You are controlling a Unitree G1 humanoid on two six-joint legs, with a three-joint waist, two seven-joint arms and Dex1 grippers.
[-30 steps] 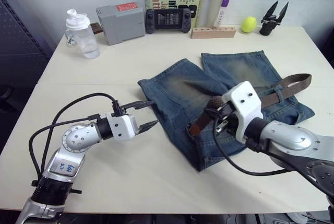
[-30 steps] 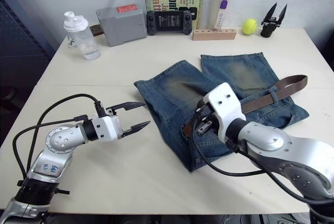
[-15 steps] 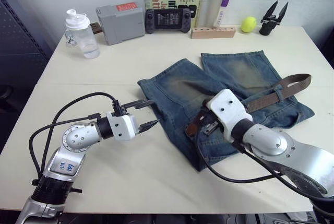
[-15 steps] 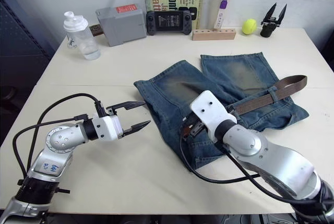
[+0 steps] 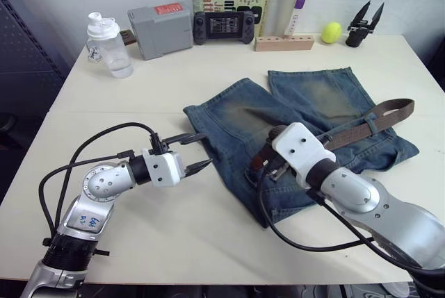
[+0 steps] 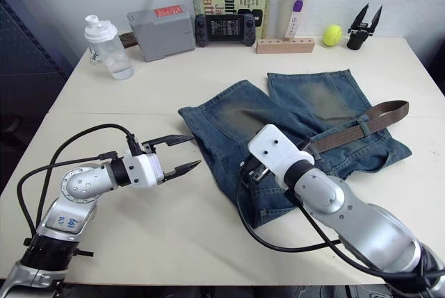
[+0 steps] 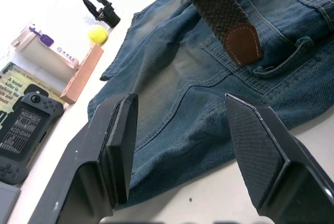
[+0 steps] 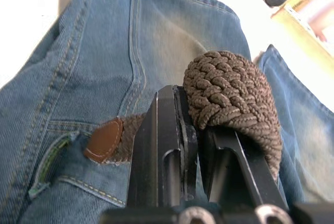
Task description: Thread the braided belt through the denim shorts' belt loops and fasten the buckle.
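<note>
Shorts: the faded blue denim shorts lie flat on the pale table, yellowish-brown patches across both legs.
Right arm: reaches low over the shorts; the right gripper is clamped on a fold of the belt.
Left arm: bent, level above the table beside the shorts; the left gripper has its black fingers spread apart, holding nothing.
Belt: the dark-brown braided belt crosses the shorts' waistband, its rounded tan leather tip resting on the denim beside a narrow denim belt loop.
</note>
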